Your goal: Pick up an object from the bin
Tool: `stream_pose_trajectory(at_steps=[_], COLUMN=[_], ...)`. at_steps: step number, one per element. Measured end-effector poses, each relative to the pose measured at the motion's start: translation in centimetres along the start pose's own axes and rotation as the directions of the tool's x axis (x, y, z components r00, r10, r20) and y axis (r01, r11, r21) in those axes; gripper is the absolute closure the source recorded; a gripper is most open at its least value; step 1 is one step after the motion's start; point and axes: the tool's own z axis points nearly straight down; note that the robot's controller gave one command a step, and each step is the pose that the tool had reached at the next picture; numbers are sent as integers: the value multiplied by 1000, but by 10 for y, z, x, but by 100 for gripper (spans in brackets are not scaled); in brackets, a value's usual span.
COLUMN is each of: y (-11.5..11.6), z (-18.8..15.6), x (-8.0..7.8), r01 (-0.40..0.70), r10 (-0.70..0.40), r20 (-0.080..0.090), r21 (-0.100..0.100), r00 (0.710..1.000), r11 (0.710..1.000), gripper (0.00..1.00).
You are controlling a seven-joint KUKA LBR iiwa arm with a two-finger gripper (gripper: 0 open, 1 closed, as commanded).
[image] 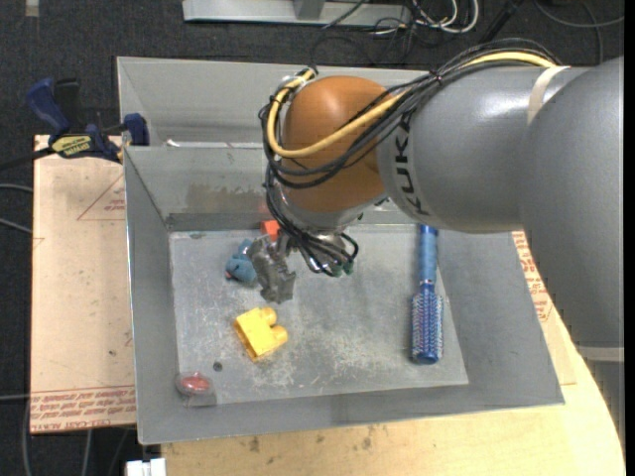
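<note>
**Bin** (149, 266): grey metal, sloped walls, flat scuffed floor. Holds five loose things, one a red-orange piece just behind the gripper, all lying apart, none heaped.

**Arm:** enters from 3 o'clock. Orange cover (332, 142) on the wrist, wrapped in black and yellow cables.

**Gripper** (276, 278): pointing down, low over the floor at about 10 o'clock from the floor's middle. Whether it is open or closed cannot be told from this angle.

**Item 1, blue lump** (240, 266): small, irregular, pale blue. Lies at 9 o'clock of the gripper, just beside it and nearest of all. Contact cannot be made out.

**Item 2, yellow block** (260, 332): chunky plastic piece with a stepped shape. Lies at 6 o'clock of the gripper, near it but clear of it.

**Item 3, brush** (427, 305): blue, long, handle toward 12 o'clock and bristle head toward 6 o'clock. Lies at the 3 o'clock side of the floor, well apart from the gripper.

**Item 4, pink thing** (194, 385): small, rounded, pinkish-red. Lies in the 7 o'clock corner of the floor, well apart from the rest.
</note>
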Motion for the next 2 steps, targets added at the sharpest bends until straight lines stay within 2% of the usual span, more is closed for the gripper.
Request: stream_pose_trajectory(at_steps=[1, 2], y=[-6, 16], z=[-3, 91], x=[0, 48], r01=[-8, 17], r10=[8, -17], r20=[4, -5], r21=[4, 3], r00=[1000, 1000], r11=[1000, 1000], gripper=[0, 0])
